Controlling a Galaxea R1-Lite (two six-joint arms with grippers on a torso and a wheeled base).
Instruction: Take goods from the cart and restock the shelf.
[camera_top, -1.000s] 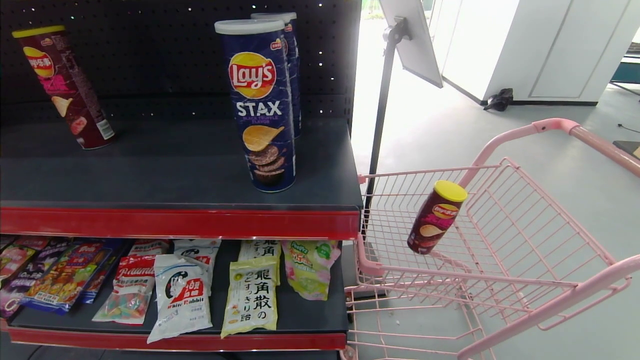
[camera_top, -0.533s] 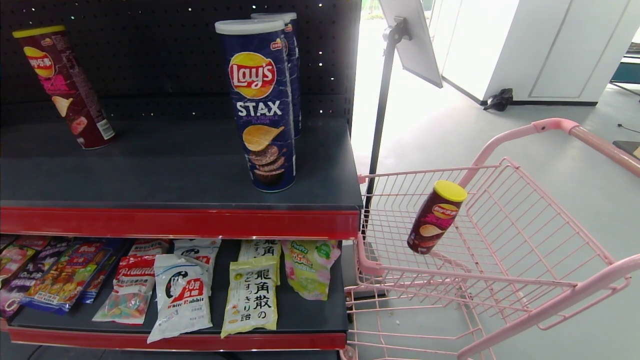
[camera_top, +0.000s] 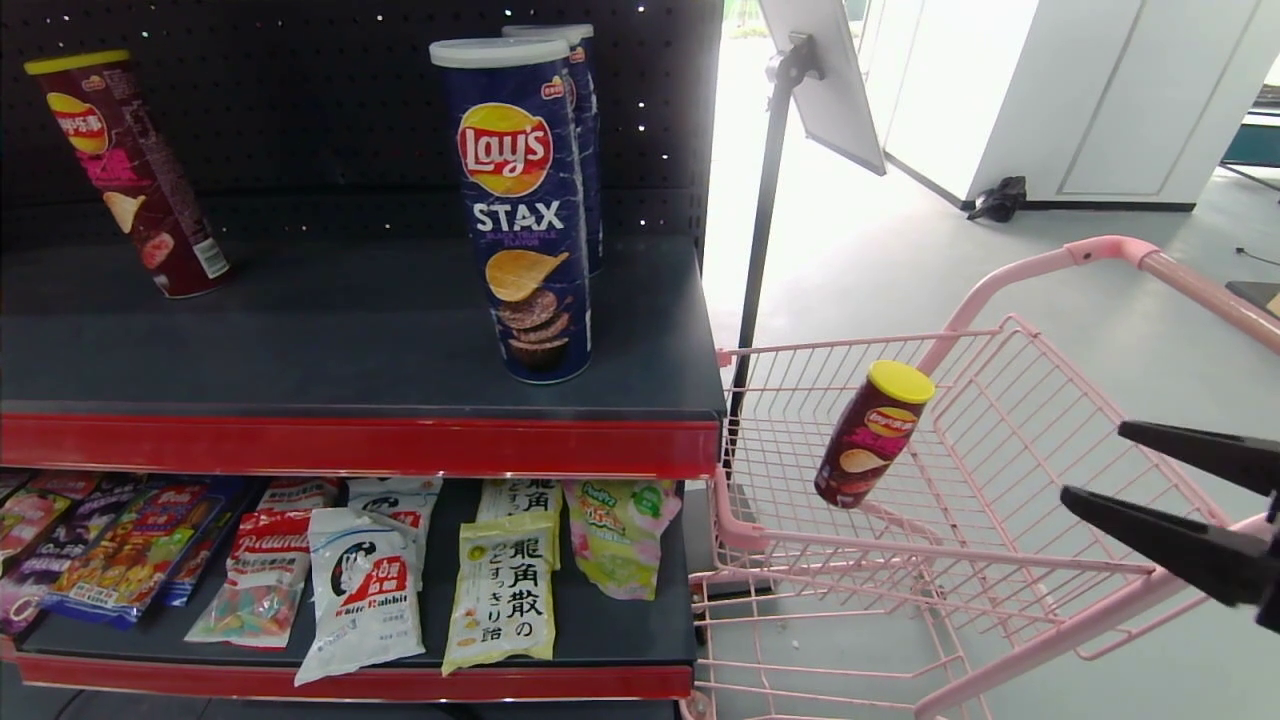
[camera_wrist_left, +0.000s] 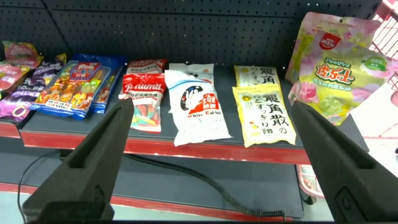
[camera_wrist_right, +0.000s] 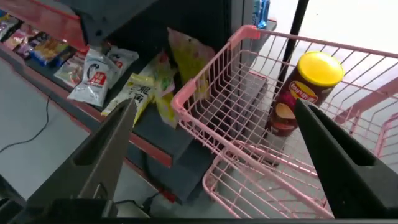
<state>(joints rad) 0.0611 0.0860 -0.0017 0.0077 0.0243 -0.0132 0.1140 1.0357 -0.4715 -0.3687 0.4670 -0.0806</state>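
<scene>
Chip can (camera_top: 873, 435) leans tilted inside the pink cart (camera_top: 1105, 247), well apart from my right gripper (camera_top: 1092, 460), its jaws spread wide and empty; I judge a shallow approach could snag the cart's wires or knock the can flat
</scene>
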